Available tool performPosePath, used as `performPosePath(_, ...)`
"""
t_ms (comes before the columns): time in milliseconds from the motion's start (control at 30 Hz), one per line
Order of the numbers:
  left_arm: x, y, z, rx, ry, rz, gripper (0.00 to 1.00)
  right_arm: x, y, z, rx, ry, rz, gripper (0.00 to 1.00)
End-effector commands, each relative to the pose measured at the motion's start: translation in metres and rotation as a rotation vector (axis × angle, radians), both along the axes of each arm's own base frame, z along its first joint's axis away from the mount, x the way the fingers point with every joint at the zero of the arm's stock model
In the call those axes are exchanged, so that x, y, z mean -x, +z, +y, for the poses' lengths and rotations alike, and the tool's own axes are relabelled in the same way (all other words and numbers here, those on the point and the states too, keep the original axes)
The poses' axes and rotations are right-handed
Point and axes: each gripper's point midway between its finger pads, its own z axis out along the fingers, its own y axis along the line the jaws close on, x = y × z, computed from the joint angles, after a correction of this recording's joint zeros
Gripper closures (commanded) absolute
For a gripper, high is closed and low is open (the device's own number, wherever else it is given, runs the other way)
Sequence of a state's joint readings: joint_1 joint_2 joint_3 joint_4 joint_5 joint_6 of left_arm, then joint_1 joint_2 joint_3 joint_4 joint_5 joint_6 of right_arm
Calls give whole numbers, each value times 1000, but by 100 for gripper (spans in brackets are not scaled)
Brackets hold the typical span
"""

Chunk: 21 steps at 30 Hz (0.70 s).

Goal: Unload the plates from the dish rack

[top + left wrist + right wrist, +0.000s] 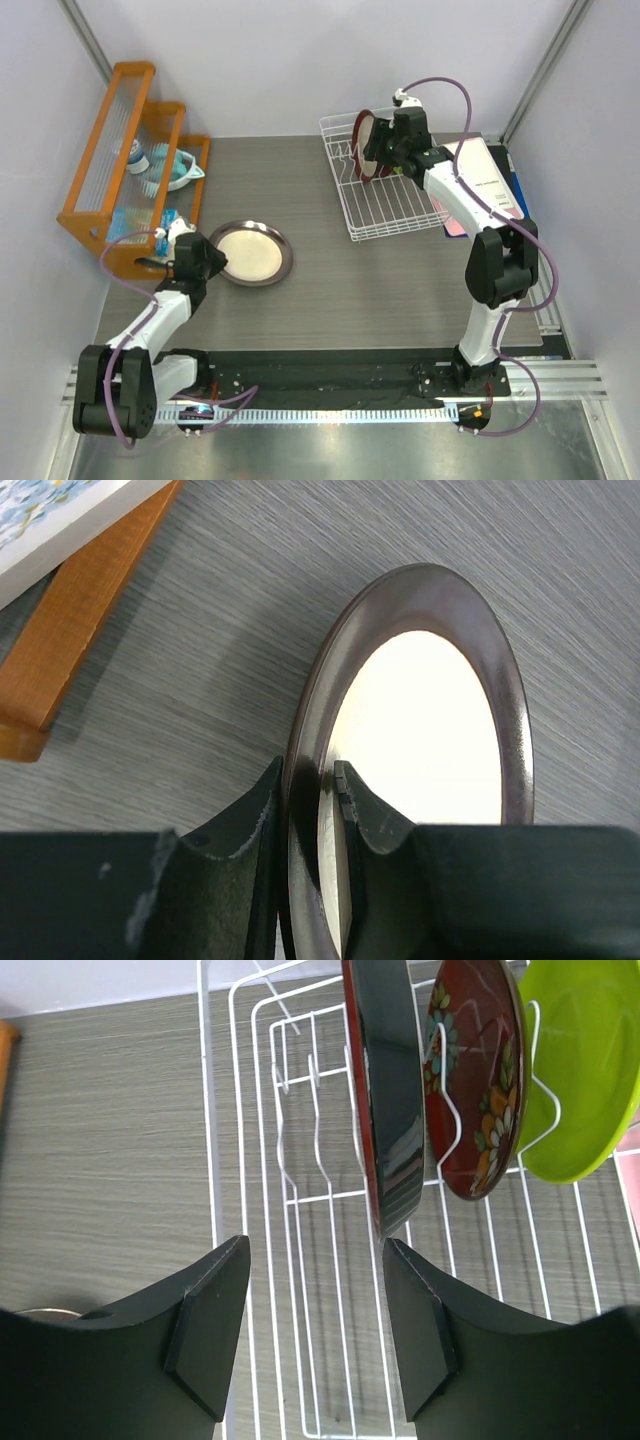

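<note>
The grey-rimmed cream plate (250, 252) is held just above the table at the left. My left gripper (215, 262) is shut on its near-left rim; in the left wrist view the gripper (308, 770) has one finger on each side of the plate's (420, 720) rim. The white wire dish rack (385, 215) stands at the back right. My right gripper (375, 150) is open over it. In the right wrist view the gripper (315, 1290) is empty, just below the upright dark-red-rimmed plate (385, 1090). Behind it stand the dark red plate with marks (475, 1080) and the lime green plate (580, 1070).
An orange wooden shelf (130, 160) with teal dishes stands at the back left, close to my left arm; its foot shows in the left wrist view (70, 630). A pink and white object (500, 190) lies right of the rack. Walls close in the table's sides.
</note>
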<state>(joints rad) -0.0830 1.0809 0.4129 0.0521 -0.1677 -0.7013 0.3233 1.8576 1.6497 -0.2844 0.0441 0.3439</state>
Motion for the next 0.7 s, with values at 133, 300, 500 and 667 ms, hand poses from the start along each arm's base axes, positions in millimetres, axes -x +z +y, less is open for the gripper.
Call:
performPosePath(133, -4, -17, 4, -40, -5, 86, 73, -18, 8, -7, 62, -15, -34, 39)
performPosePath(300, -4, -24, 3, -41, -3, 128, 70, -19, 11, -10, 81, -25, -44, 39)
performPosePath(500, -1, -38, 2, -39, -12, 197, 62, -29, 8, -19, 135, -55, -54, 38)
performPosePath(667, 2, -47, 2, -43, -12, 257, 58, -44, -8, -25, 201, -88, -31, 38)
